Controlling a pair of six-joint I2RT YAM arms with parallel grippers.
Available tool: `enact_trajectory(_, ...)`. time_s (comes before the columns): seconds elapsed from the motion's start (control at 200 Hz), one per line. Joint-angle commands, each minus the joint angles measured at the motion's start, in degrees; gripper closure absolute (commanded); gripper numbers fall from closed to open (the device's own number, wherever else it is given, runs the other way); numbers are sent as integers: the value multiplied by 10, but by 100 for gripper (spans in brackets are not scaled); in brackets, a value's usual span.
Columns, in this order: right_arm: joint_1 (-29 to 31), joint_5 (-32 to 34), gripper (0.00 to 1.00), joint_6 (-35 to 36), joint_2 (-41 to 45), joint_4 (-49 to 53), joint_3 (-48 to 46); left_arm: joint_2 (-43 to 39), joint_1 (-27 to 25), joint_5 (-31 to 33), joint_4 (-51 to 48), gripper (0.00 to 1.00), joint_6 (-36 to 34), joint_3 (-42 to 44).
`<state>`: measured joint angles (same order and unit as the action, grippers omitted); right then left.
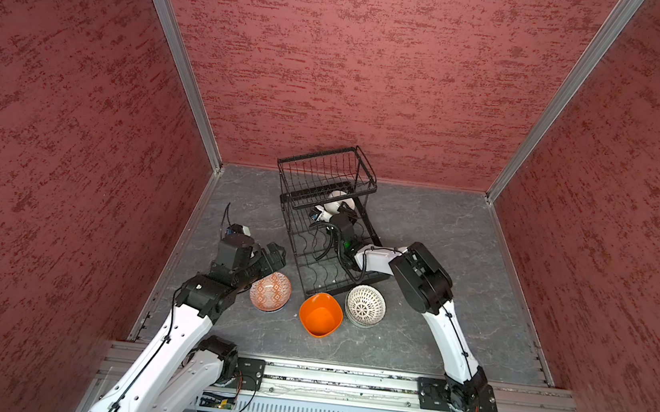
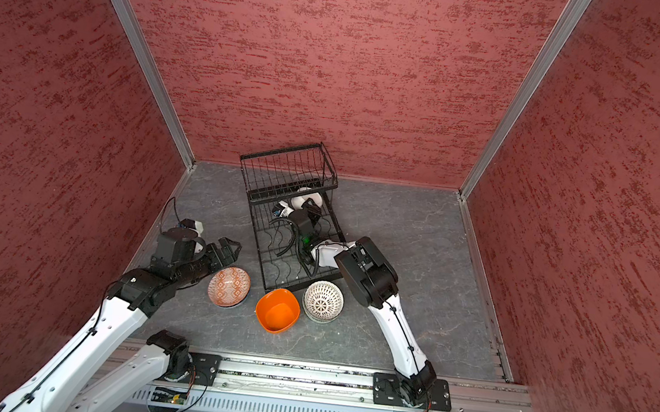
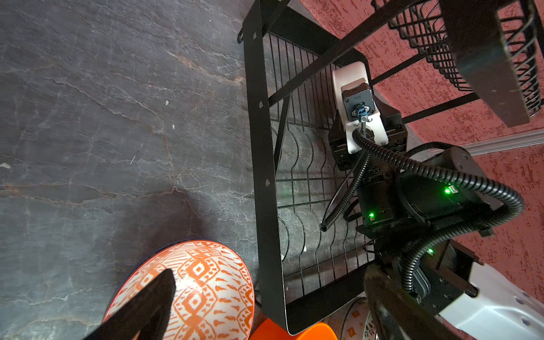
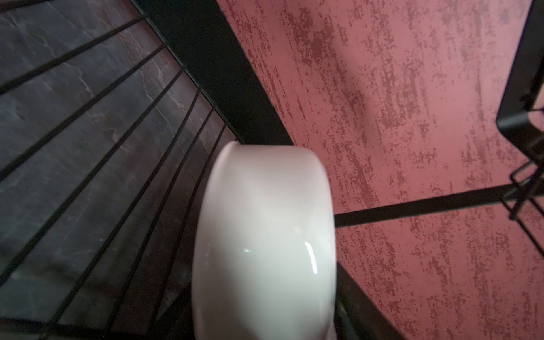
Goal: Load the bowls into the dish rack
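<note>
The black wire dish rack point(image 1: 316, 265) stands mid-table, its raised basket point(image 1: 326, 169) at the far end. My right gripper point(image 1: 340, 210) reaches into the rack's base under that basket. A plain white bowl point(image 4: 265, 235) stands on edge between its jaws, on the rack wires point(image 4: 117, 147); the fingers are hidden, so the grip is unclear. My left gripper point(image 3: 270, 272) hangs open just above a terracotta-patterned bowl point(image 1: 270, 291) left of the rack. An orange bowl point(image 1: 320, 314) and a white lattice-patterned bowl point(image 1: 365, 306) sit on the table at the rack's near end.
Red textured walls close the cell on three sides. The grey stone-look table point(image 1: 441, 248) runs bare to the right of the rack. My right arm's elbow point(image 1: 421, 277) hangs beside the lattice bowl. A metal rail point(image 1: 343, 377) borders the near edge.
</note>
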<state>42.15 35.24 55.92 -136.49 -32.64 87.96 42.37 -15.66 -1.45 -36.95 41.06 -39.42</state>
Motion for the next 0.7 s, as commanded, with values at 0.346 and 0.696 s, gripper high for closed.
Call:
enact_trajectory(0.346, -2, -1, 17, 3, -11, -11, 28, -7, 14, -11, 3, 0, -17, 5)
enact_trajectory(0.696, 3, -5, 5, 10, -10, -21, 24, -8, 20, -12, 3, 0, -20, 8)
